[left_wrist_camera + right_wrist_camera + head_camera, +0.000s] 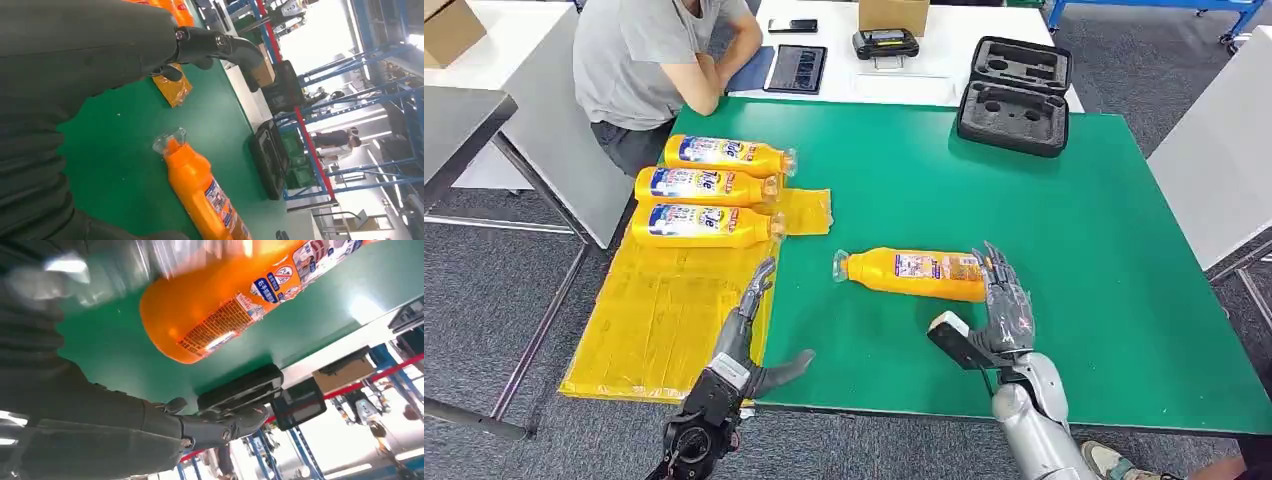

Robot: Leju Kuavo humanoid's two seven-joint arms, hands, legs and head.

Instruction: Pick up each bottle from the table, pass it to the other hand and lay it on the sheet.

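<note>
Three bottles were already on the sheet (664, 330), so I had my right hand (1002, 312), fingers spread and holding nothing, beside the last bottle (914, 272) lying on the counter (1074, 250), which I reckoned needed gripping next while my left hand (749, 345) waited open.

A black left arm and a silver right arm reach in from below. Left hand (746, 340): open palm, fingers straight & pointing fwd, thumb stuck out sideways, holding nothing. Right hand (1002, 310): upright, fingers spread apart & extended fwd, thumb out to the side, also holding nothing.
</note>
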